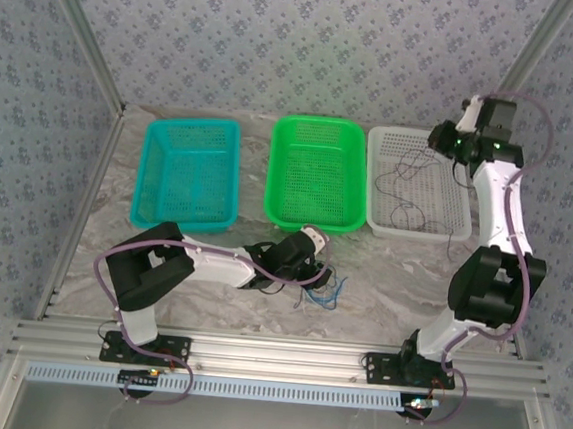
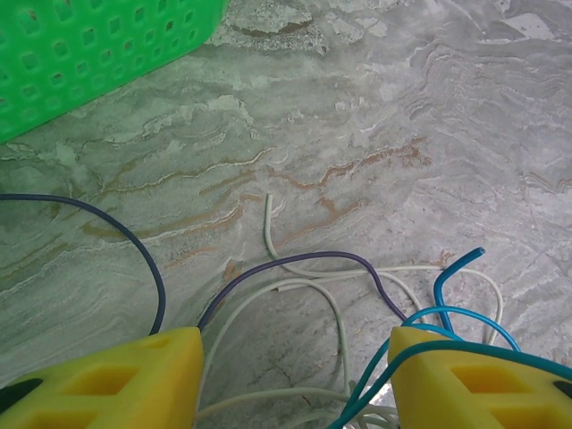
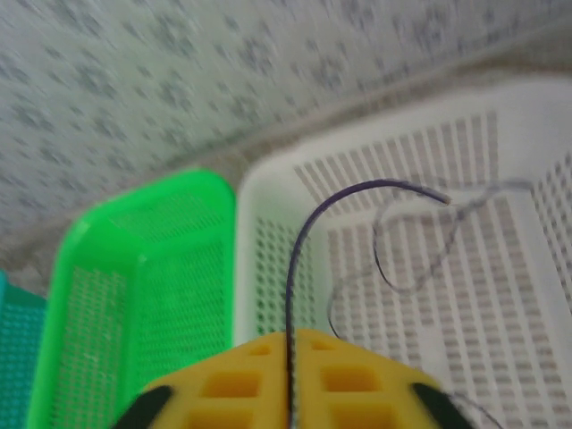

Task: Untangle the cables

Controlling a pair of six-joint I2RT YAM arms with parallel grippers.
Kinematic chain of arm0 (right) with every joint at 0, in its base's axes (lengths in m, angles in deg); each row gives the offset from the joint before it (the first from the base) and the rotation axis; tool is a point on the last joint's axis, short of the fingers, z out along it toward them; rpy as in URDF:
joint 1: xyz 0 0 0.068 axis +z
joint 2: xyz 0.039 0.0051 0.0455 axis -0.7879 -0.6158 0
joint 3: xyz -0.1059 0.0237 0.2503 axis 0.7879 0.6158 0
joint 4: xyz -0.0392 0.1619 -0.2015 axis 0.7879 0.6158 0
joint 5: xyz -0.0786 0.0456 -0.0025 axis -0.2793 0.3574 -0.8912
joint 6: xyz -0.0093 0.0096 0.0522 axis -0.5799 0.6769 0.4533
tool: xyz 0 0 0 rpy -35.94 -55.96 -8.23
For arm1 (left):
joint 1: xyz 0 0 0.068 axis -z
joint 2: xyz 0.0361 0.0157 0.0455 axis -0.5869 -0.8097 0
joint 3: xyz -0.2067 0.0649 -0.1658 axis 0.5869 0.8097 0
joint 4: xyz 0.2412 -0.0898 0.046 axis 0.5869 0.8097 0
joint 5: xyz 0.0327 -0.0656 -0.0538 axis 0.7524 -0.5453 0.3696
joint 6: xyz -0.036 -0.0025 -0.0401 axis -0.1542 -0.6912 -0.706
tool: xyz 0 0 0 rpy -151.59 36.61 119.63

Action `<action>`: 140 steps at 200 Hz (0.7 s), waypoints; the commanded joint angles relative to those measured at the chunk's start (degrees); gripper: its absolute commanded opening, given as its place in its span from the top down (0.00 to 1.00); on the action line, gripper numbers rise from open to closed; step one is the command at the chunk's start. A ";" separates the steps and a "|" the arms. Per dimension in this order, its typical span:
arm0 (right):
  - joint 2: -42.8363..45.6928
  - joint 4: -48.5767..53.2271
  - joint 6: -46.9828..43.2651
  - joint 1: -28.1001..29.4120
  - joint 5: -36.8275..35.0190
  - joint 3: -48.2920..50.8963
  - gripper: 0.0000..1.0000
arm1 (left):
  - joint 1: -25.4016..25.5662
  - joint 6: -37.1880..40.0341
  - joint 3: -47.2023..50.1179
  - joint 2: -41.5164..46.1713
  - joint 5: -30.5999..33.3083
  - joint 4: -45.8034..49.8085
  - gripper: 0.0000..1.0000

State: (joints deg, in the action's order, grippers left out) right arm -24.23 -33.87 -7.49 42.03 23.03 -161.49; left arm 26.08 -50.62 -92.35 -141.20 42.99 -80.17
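The left hand (image 2: pixel 295 341) is spread over thin looping cables (image 2: pixel 322 256) (blue, purple, pale); the right hand (image 3: pixel 290 353) pinches a curling dark wire (image 3: pixel 299 234) above the slotted white basket (image 3: pixel 268 210).

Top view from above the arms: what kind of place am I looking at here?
Probably a small robotics test booth: left arm and right arm bolted to a metal rail, patterned walls boxing in the table, plus teal basket, green basket, white basket and thin wires.
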 commanded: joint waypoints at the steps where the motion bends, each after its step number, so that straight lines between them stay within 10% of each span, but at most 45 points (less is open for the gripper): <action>1: -0.28 0.83 -2.30 0.29 -3.04 1.46 0.78 | 0.11 -0.33 -0.25 1.01 0.27 -0.19 0.43; 42: -3.39 7.13 -1.60 0.29 -8.59 0.34 0.41 | 0.12 -0.52 0.01 0.96 0.11 0.03 0.42; 140: 15.21 3.93 -1.78 7.64 -6.93 10.90 0.24 | 0.12 -1.55 0.44 3.55 0.12 0.13 0.42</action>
State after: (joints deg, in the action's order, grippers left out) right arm -17.70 -28.49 -8.08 44.90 15.20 -155.45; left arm 26.08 -51.04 -92.35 -140.94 42.97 -80.02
